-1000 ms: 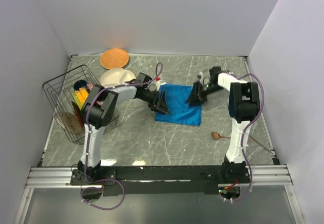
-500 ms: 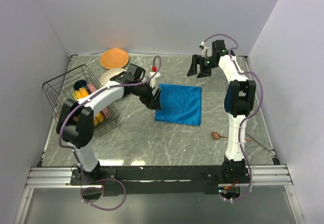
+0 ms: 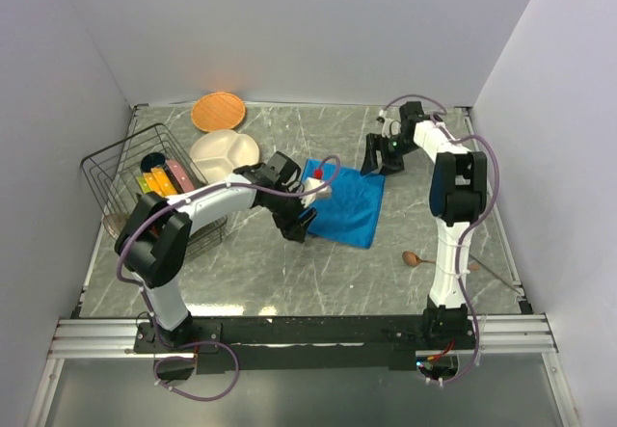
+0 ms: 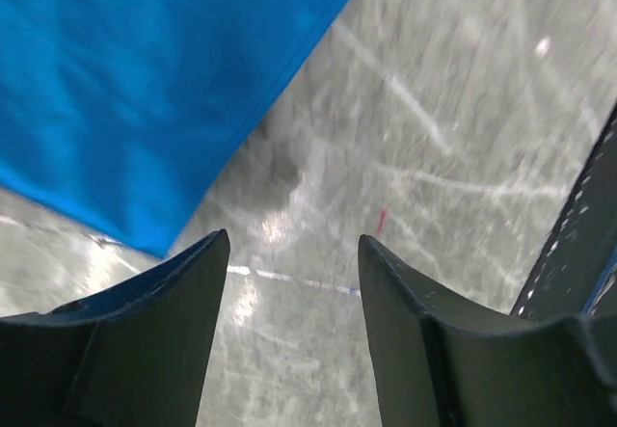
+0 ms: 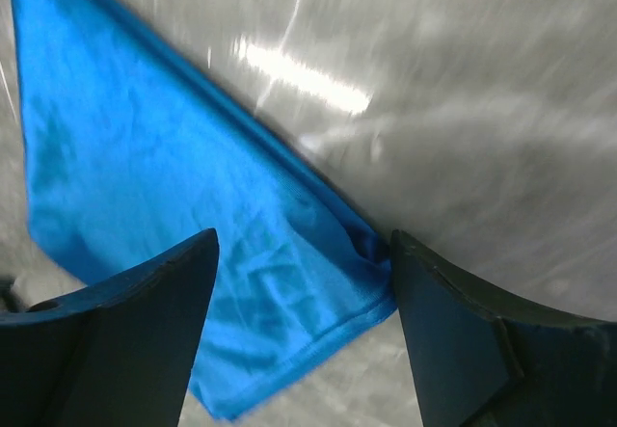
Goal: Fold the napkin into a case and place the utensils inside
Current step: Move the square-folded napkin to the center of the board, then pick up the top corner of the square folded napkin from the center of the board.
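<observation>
My left gripper [image 4: 294, 244] stands wide and empty over bare worktop [image 4: 434, 157], just off the near-left corner of the napkin [image 3: 349, 205], which lies mid-worktop. My right gripper [image 5: 304, 244] is spread too, the napkin's far-right corner under it, apparently unpinched, though that view is blurred. The wooden spoon [image 3: 413, 258] lies apart, nearer my right base.

Plain pale lilac-white wall panels [image 3: 308, 32] enclose a grey, white-veined marble-patterned tabletop [image 3: 289, 273] on three sides; soft glare glints on it.
</observation>
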